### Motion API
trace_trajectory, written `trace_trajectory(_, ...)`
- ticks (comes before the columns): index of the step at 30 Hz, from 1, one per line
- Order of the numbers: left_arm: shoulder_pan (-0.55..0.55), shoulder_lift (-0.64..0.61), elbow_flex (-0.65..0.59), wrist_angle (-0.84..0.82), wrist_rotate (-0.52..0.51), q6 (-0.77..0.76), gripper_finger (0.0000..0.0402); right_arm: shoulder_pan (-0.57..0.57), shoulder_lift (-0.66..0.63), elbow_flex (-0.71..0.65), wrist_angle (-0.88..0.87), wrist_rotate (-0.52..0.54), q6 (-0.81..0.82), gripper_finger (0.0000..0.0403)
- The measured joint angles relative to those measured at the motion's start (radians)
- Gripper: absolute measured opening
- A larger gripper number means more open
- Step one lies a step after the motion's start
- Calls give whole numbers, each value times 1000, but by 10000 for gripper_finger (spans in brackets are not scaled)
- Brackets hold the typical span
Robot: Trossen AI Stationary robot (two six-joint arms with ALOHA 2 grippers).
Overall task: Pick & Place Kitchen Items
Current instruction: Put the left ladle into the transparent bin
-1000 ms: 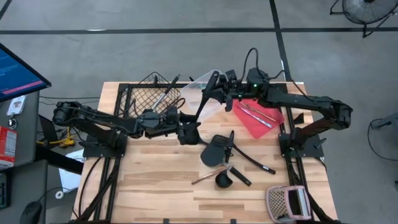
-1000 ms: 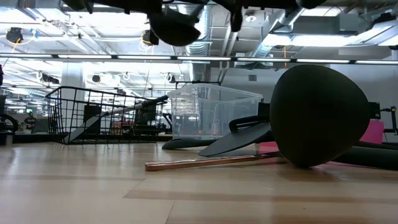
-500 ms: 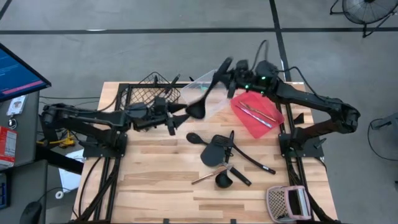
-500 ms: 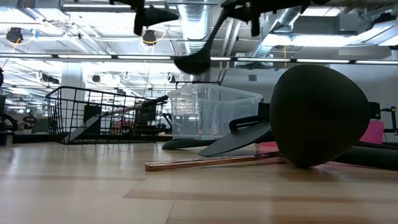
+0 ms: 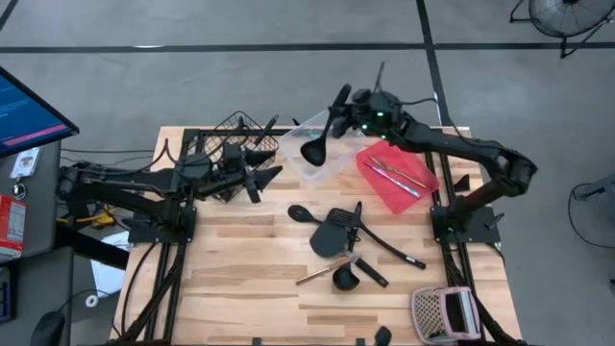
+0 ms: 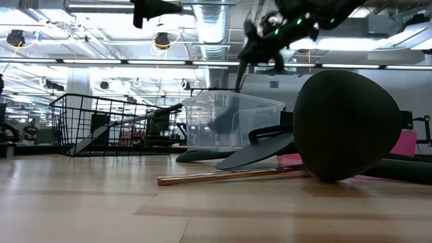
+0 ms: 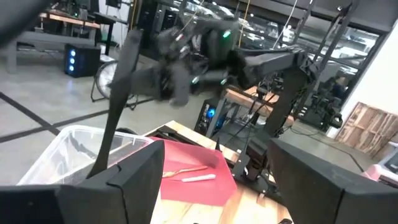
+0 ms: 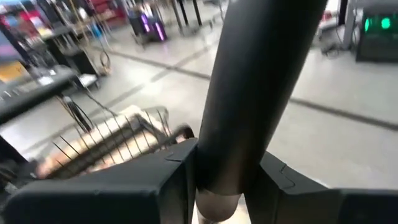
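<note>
Since a moment ago your right gripper (image 5: pixel 338 99), clamped on the ladle (image 5: pixel 315 151), has carried it over the clear tub (image 5: pixel 332 165) at upper centre; your left gripper (image 5: pixel 258 177) waits with fingers apart beside the wire basket (image 5: pixel 213 139). Judging by this, you're partway: several utensils (image 5: pixel 338 233) remain mid-frame on the table (image 5: pixel 231 288).

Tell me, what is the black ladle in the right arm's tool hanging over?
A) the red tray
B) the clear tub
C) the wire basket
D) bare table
B: the right tool holds the black ladle by its handle, its bowl over the clear tub.
</note>
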Motion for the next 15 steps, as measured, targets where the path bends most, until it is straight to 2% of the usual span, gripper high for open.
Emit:
trace_trajectory(7,0,0,0,-1,-4,0,268,7,94,0,3,-1,15,88)
trace_trajectory(12,0,0,0,-4,-3,0,268,13,109,0,7,-2,21,90)
trace_trajectory(13,0,0,0,-3,-4,0,268,17,109,0,6,0,21,103)
trace_trajectory(15,0,0,0,-3,-3,0,268,25,109,0,-4,4,19,153)
